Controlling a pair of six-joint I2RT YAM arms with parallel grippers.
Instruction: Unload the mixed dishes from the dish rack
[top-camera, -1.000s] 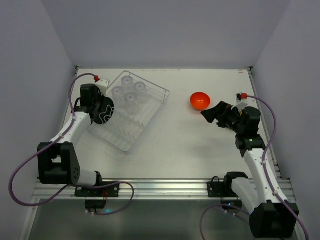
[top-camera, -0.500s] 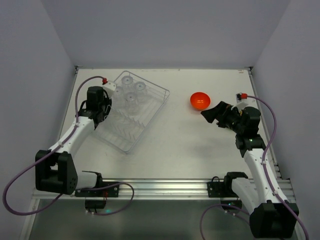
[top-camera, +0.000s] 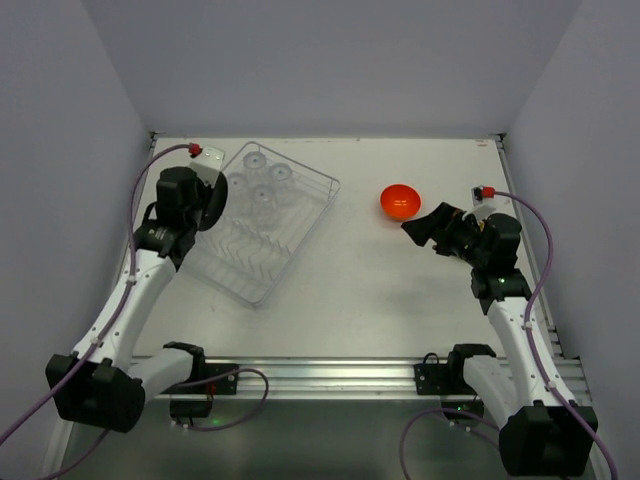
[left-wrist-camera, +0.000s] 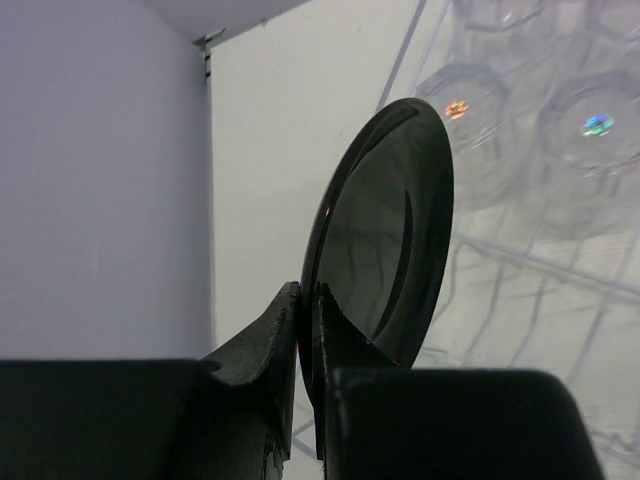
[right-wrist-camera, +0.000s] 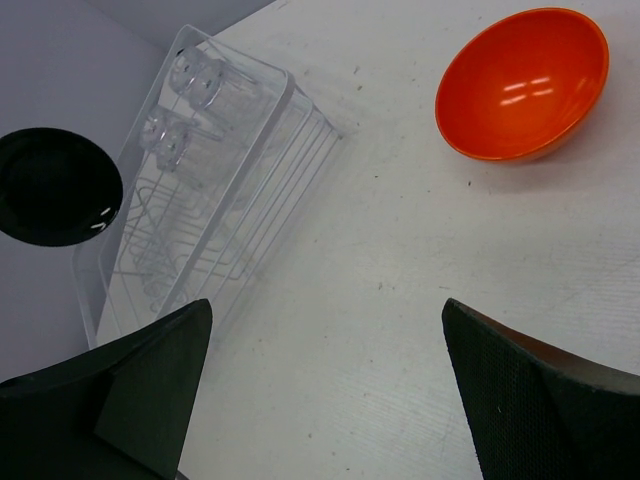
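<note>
My left gripper is shut on the rim of the round plate, holding it on edge above the left side of the dish rack. In the left wrist view the plate's black face stands between my closed fingers. Several clear tumblers stand in the rack's far end, also seen behind the plate. The orange bowl sits upright on the table right of the rack. My right gripper is open and empty just right of the bowl.
The right wrist view shows the rack, its tumblers and the held plate at the left. White walls close in the table on the left, back and right. The rack lies at an angle.
My left arm has lifted the plate up and a little to the back, off the rack's tines. The right arm and the orange bowl have not moved.
</note>
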